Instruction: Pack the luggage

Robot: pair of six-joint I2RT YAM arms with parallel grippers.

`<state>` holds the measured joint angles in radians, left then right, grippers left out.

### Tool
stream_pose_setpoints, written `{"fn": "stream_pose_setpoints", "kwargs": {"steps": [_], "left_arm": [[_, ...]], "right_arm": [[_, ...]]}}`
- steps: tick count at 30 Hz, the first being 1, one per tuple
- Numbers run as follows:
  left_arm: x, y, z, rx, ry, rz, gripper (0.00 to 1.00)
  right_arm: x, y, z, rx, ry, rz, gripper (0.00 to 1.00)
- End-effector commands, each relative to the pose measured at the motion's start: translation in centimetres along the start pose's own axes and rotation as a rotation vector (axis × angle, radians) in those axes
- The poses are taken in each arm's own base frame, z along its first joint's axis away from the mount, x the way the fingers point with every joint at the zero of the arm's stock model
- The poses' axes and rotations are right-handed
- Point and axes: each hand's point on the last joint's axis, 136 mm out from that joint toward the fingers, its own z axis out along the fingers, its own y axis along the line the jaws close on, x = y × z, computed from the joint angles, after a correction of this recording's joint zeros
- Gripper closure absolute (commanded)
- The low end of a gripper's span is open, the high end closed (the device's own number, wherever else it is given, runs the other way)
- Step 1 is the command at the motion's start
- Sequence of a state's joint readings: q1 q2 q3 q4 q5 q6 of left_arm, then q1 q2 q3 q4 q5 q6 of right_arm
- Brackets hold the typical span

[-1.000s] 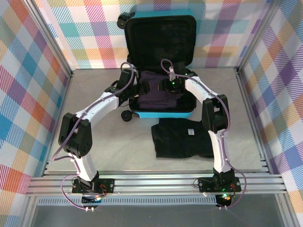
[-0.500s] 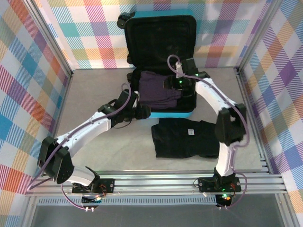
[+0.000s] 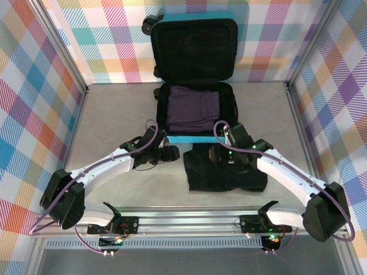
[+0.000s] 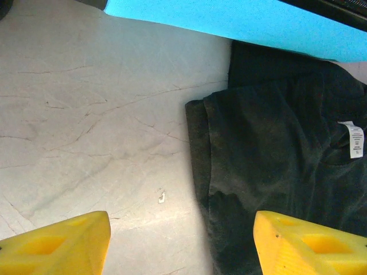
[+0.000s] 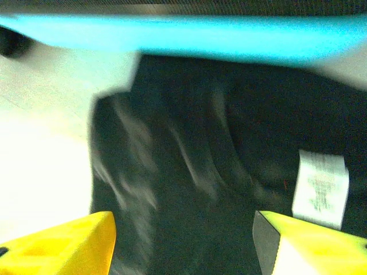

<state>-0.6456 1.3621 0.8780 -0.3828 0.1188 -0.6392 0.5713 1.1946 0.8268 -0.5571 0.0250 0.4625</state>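
The turquoise luggage [image 3: 198, 139] lies open at the back of the table, its black-lined lid [image 3: 195, 48] upright against the wall. Folded purple clothes [image 3: 195, 109] rest in its base. A folded black garment [image 3: 226, 169] lies on the table just in front of it. My left gripper [image 3: 166, 153] is open, low over the table beside the garment's left edge [image 4: 198, 172], with nothing between its yellow fingers [image 4: 54, 243]. My right gripper [image 3: 221, 154] is open above the black garment [image 5: 200, 160], also empty. The luggage's blue shell [image 4: 241, 23] [image 5: 183, 37] runs along the top of both wrist views.
A white label [image 4: 355, 139] [image 5: 320, 189] sits on the black garment. Bare grey table [image 3: 114, 126] stretches left of the luggage. Metal frame posts and plaid walls [image 3: 34, 86] close in the sides and back.
Both grippers have pulled back out of the luggage toward the near side. The left one came lower over the table beside the black garment, the right one moved over it. The purple clothes stayed inside.
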Motion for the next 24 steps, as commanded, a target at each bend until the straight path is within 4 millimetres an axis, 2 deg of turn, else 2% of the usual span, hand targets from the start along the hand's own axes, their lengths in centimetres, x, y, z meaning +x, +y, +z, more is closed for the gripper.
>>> {"fn": "stream_pose_setpoints", "kwargs": {"steps": [1,4,7,13,19,24], "left_arm": [[-1.1,-1.2,0.2,0.018,-0.019,0.007,0.33],[-1.2,-0.8,0.5,-0.01,-0.013,0.015,0.33],[-1.4,0.2,0.5,-0.021,-0.013,0.001,0.33],[-1.1,2.5,0.2,-0.018,-0.002,-0.061,0.33],[0.9,5.1,0.9,-0.071,0.039,-0.094,0.33],[2.4,7.8,1.7,-0.084,0.078,-0.144,0.33]], "right_arm": [[2.1,-1.3,0.7,0.046,0.017,0.107,0.35],[3.9,-1.9,2.3,0.066,0.05,0.111,0.35],[4.8,-1.9,4.1,0.058,0.078,0.107,0.35],[5.3,0.6,6.9,0.011,0.104,0.065,0.35],[7.0,5.4,9.7,-0.031,0.18,-0.032,0.35],[8.6,11.1,11.5,-0.151,0.214,-0.093,0.37]]}}
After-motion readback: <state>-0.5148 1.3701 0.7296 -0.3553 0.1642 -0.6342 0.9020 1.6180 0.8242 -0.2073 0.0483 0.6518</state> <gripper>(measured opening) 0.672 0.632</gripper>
